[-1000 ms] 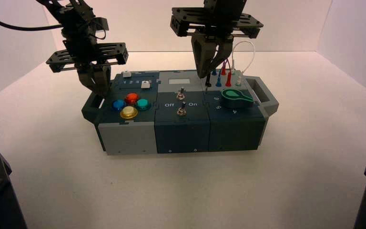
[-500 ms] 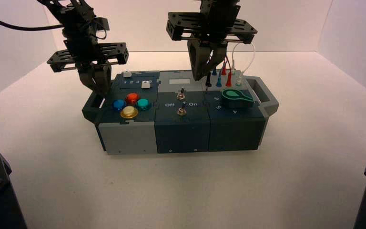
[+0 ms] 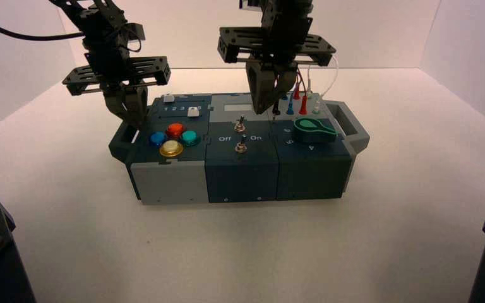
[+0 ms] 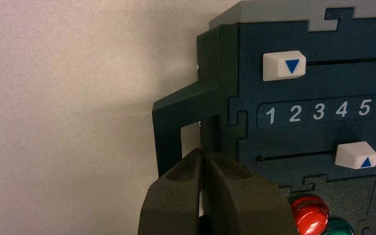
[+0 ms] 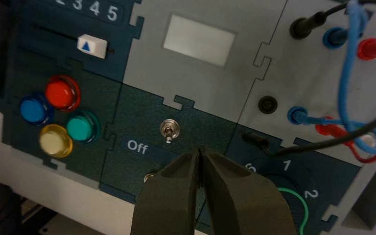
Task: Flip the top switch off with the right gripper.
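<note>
Hovering above the box (image 3: 241, 183), just to the right of the pale rectangular plate (image 5: 199, 40): right gripper (image 5: 200, 152), clenched, fingertips together, with nothing between them. In front of that plate, near but apart from the right gripper: the top switch (image 5: 169, 129), its short silver lever rising from a hex nut. Long axis of the lever roughly front-to-back as seen from the right wrist, tip pointing away from the plate and towards the box's front; true tilt hard to tell. Farther in front of the plate, past "Off" lettering (image 5: 137, 147): a second toggle (image 3: 241, 148). To the right of the plate, plugs and wires (image 5: 351, 73) in black, blue and red; in front and to the right, a green knob (image 3: 314, 129). In front and to the left, red (image 5: 61, 93), blue (image 5: 34, 109), green (image 5: 82, 128) and yellow (image 5: 55, 141) buttons. Left of the plate, two white sliders (image 4: 284, 66), one beside "1", the other towards "5". Well left of the plate, parked by the box's side handle (image 4: 169, 125): left gripper (image 4: 200, 152), clenched and empty.
</note>
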